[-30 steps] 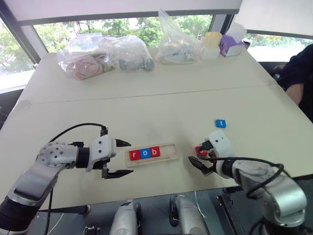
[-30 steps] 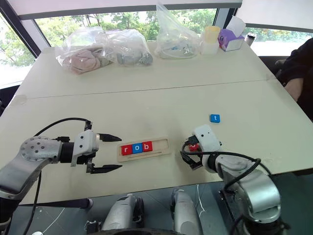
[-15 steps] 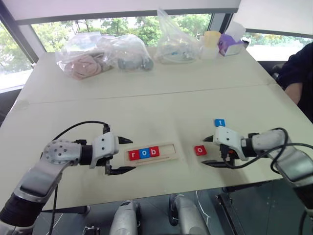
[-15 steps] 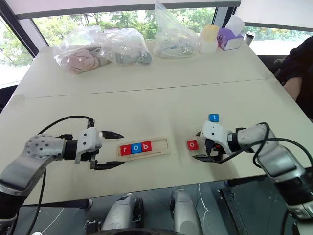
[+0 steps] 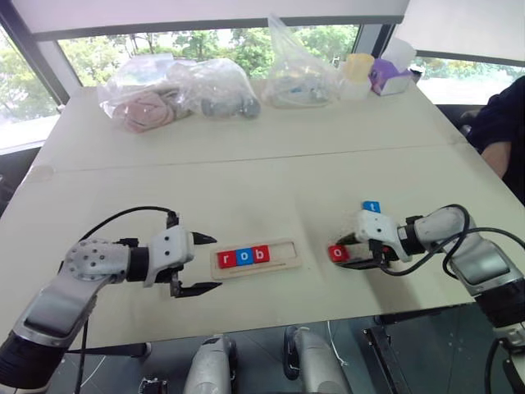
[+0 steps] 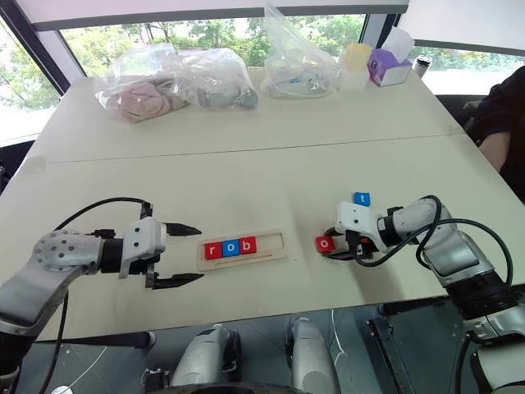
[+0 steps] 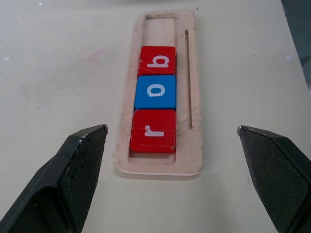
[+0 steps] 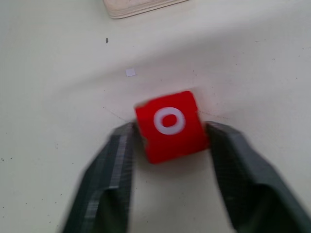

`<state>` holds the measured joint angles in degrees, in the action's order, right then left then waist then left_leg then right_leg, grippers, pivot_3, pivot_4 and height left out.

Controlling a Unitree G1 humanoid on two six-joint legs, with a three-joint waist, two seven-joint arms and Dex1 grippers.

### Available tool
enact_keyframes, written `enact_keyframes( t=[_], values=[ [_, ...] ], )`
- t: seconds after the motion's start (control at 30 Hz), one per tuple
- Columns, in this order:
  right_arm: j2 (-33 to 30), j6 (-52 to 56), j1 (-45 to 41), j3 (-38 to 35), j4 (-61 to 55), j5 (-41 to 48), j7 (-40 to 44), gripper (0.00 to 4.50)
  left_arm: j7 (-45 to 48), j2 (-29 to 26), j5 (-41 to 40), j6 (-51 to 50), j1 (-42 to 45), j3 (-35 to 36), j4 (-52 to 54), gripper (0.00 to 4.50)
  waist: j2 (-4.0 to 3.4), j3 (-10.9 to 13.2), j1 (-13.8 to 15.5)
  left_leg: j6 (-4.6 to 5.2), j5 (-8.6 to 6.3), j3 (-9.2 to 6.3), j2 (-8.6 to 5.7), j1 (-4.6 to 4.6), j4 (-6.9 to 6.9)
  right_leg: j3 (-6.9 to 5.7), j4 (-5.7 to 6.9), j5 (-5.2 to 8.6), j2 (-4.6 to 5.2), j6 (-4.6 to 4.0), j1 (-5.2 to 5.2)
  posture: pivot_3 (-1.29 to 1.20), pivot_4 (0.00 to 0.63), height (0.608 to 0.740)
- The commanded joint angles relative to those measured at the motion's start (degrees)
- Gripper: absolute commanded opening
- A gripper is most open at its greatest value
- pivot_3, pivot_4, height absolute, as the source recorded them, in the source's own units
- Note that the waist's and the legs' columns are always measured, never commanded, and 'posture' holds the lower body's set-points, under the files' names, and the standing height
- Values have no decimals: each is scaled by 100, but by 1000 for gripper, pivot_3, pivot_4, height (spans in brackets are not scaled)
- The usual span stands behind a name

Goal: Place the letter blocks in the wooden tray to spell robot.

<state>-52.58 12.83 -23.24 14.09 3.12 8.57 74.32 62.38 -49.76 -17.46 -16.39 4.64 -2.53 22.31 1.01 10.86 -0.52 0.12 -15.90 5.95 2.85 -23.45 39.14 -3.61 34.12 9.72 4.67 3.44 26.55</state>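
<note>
The wooden tray (image 5: 284, 255) lies near the table's front edge and holds three letter blocks in its left part: red r (image 5: 225, 259), blue o (image 5: 243, 257) and red b (image 5: 259, 254). Its right part is empty. My left gripper (image 5: 216, 263) hovers open just left of the tray, its fingers (image 7: 77, 160) spread wider than the tray's end. To the right of the tray a red o block (image 8: 170, 124) rests on the table, with my right gripper (image 5: 348, 253) closing on its two sides. A blue t block (image 5: 372, 207) lies loose just behind that gripper.
Clear plastic bags (image 5: 176, 92) of soft items, a yellow cup (image 5: 356, 72) and a purple tissue box (image 5: 387, 77) stand along the far edge. A person's dark sleeve (image 5: 500, 131) shows at the right edge. A seam (image 5: 246, 160) crosses the table.
My right arm turned its gripper at the red o block and began closing its fingers on it. The left gripper stayed in place, still open.
</note>
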Motion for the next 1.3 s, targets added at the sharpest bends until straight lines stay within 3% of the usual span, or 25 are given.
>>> enact_keyframes(
  t=[0.03, 0.2, 0.33, 0.7, 1.3],
  values=[
    [79, -60, -42, -20, -96, -69, 17, 1131, 23, -69, -30, 73, 36, 124, 119, 4500, 0, 0, -1, 0, 0, 0, 0, 0, 0, 0, 0, 0, -1, 0, 0, 0, 150, 740],
    [321, 548, -458, -29, -837, 240, 101, 1131, 36, -79, -42, 75, 26, 126, 133, 4500, -3, 2, -29, 0, 0, 0, 1, 1, 0, 1, 6, -2, -2, -1, 4, 0, 150, 740],
    [756, 834, -786, 371, -1183, 191, 136, 1131, 6, -55, -37, 58, -10, 91, 191, 4500, -2, 1, -12, 0, 0, 0, 4, 1, 0, 1, 12, -2, -4, -2, 9, 0, 150, 740],
    [1731, 359, -1382, 1154, -218, -491, -27, 1131, -163, -12, -54, -78, -145, 103, 447, 4500, 1, -1, -19, 0, 1, 6, -3, -2, 4, 1, 7, -15, 2, -22, 2, 0, 150, 740],
    [1859, -125, -1564, 1186, 420, -793, 103, 1131, -321, 59, -81, -239, -157, 50, 598, 4500, -1, -1, -18, -3, 3, 4, 0, 8, 5, -2, 15, -16, -4, -24, -6, 0, 150, 740]
  ],
)
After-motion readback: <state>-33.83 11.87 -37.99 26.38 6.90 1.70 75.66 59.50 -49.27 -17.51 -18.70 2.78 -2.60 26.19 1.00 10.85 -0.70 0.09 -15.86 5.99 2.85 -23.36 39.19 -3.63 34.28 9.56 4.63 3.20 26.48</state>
